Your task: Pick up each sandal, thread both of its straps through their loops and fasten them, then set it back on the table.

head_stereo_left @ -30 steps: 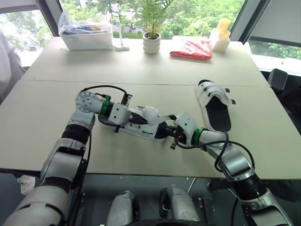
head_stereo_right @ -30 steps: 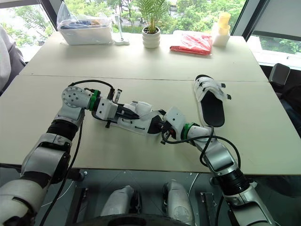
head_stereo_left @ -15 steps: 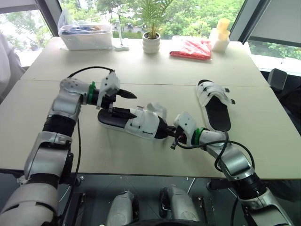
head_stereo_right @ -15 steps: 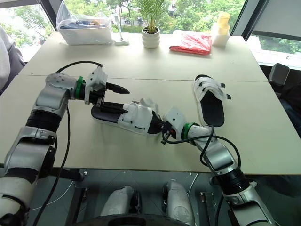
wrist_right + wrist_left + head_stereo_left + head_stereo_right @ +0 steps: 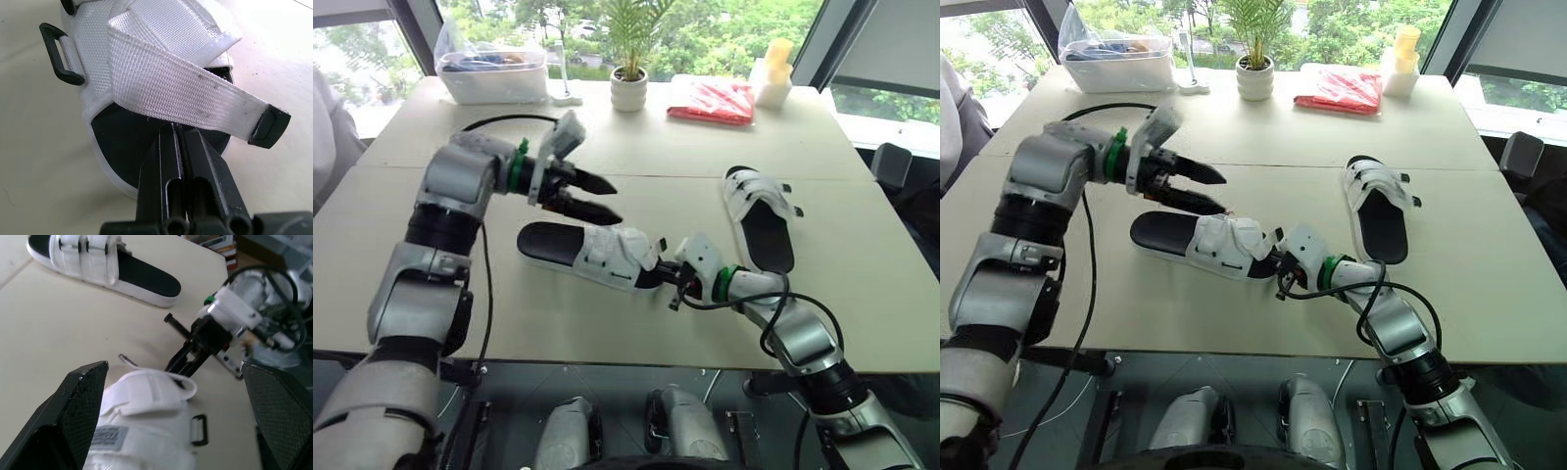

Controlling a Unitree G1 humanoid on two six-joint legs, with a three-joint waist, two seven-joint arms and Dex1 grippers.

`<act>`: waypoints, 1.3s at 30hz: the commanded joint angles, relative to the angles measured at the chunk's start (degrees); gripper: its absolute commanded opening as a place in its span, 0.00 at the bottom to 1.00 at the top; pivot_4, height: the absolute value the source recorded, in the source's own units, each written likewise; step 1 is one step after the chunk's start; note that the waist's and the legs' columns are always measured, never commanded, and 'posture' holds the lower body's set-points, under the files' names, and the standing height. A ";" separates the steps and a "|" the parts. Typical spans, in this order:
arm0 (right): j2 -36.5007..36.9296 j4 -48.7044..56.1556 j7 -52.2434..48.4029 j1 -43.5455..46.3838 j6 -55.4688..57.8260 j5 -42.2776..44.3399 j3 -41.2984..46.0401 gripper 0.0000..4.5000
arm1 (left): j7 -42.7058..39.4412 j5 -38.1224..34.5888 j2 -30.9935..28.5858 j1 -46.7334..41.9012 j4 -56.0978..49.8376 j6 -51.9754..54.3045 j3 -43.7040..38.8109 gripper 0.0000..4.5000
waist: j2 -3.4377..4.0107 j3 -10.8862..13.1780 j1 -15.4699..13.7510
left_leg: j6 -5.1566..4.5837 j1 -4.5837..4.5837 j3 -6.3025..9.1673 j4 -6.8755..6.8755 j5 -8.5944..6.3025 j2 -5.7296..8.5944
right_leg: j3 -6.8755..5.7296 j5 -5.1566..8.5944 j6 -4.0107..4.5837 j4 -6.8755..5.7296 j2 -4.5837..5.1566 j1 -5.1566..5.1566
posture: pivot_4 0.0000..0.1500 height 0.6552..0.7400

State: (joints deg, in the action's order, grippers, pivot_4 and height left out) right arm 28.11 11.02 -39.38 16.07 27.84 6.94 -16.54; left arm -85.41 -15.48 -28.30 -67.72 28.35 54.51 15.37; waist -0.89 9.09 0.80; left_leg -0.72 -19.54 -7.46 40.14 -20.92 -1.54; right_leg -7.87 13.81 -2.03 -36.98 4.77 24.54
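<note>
Pale bench under tall windows. The sandal lies flat near its middle, with one strap loose and crossing over its strapped end. My right gripper sits at that end, fingers pressed together, tips against the sole. My left gripper hovers above the sandal, fingers wide apart and empty. A second sandal lies apart to the first one's right; a plant pot stands well beyond.

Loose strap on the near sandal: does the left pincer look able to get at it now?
Probably yes. The left pincer hangs open above the near sandal, with nothing between it and the loose strap.
</note>
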 commanded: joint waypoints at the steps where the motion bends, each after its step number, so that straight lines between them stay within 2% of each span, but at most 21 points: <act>1: 0.34 -4.88 -0.02 -2.39 2.87 -2.40 -2.76 0.00 | 5.99 1.01 5.71 -6.44 7.03 10.22 2.36 0.99 | 0.00 0.00 -0.01 | 0.00 0.01 0.00 0.00 0.00 0.00 | 0.01 0.02 -0.02 -0.01 0.00 0.00 | 1.00 0.87; 5: -0.35 -4.69 0.44 -2.41 3.03 -2.49 -3.14 0.00 | 11.39 1.74 14.65 -14.95 21.48 15.96 1.64 0.99 | -0.04 0.03 0.25 | 0.00 -0.01 0.00 -0.01 0.00 -0.02 | 0.03 0.03 -0.05 0.00 -0.03 0.01 | 1.00 0.87; 9: -0.77 -4.28 1.07 -2.80 3.28 -2.46 -3.04 0.00 | 15.31 6.83 19.79 -16.81 29.44 9.53 5.28 0.99 | -0.03 0.02 0.35 | 0.07 0.04 -0.01 -0.07 0.03 -0.05 | 0.05 0.04 -0.06 -0.01 -0.05 0.03 | 1.00 0.87; 18: -0.72 -2.27 2.87 -4.89 4.06 -2.16 -2.42 0.00 | 23.56 15.86 25.59 -16.11 41.18 -2.97 7.21 0.99 | -0.04 0.03 -0.04 | 0.11 0.00 -0.01 -0.08 0.05 -0.06 | 0.05 0.03 -0.03 -0.02 0.00 0.10 | 1.00 0.87; 21: -0.80 -1.84 3.40 -5.39 4.20 -2.10 -2.38 0.00 | 22.74 17.02 26.80 -15.86 43.18 -3.69 6.97 0.99 | -0.05 0.03 -0.10 | 0.10 -0.02 0.00 -0.08 0.04 -0.05 | 0.04 0.03 -0.03 -0.01 0.04 0.10 | 1.00 0.87; 24: -0.90 -1.54 3.91 -5.66 4.42 -1.95 -2.28 0.00 | 18.69 17.79 28.04 -15.41 43.99 -4.00 7.43 0.82 | -0.05 0.03 -0.09 | 0.09 -0.04 0.00 -0.08 0.04 -0.05 | 0.03 0.03 -0.03 -0.01 0.04 0.12 | 1.00 0.87; 31: -0.79 -0.83 4.28 -6.20 4.84 -1.89 -2.31 0.00 | 18.73 16.52 26.81 -14.99 44.63 -6.93 1.44 0.08 | -0.05 0.03 -0.05 | 0.07 -0.06 0.00 -0.11 0.03 -0.04 | 0.01 0.04 -0.03 0.02 0.05 0.13 | 1.00 0.87; 32: -0.75 -0.82 4.28 -6.23 4.87 -1.88 -2.34 0.00 | 17.40 15.60 25.93 -15.11 44.09 -9.04 -0.12 0.02 | -0.05 0.03 -0.04 | 0.07 -0.06 0.01 -0.10 0.03 -0.04 | 0.01 0.04 -0.03 0.01 0.06 0.13 | 1.00 0.87; 35: -0.66 -0.88 4.19 -6.29 4.79 -1.90 -2.45 0.00 | 13.00 13.59 23.87 -15.72 43.01 -12.09 -3.47 0.02 | -0.05 0.03 0.00 | 0.08 -0.06 0.00 -0.10 0.03 -0.05 | 0.01 0.04 -0.02 0.00 0.06 0.16 | 1.00 0.87; 39: -0.80 -1.62 3.79 -5.61 4.52 -2.00 -2.77 0.00 | 1.91 11.54 19.12 -14.43 38.59 -19.47 -5.69 0.02 | -0.06 0.04 -0.01 | 0.08 -0.08 0.00 -0.09 0.03 -0.04 | 0.00 0.03 -0.02 0.00 0.05 0.16 | 1.00 0.87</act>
State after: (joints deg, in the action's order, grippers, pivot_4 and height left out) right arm 26.66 13.95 -35.07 13.19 28.32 6.83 -16.54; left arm -78.38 -2.35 -7.97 -81.85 70.97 39.49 10.87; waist -0.95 9.12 0.78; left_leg -0.64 -19.62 -7.46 40.04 -20.88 -1.58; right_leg -7.88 13.84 -2.04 -36.98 4.82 24.70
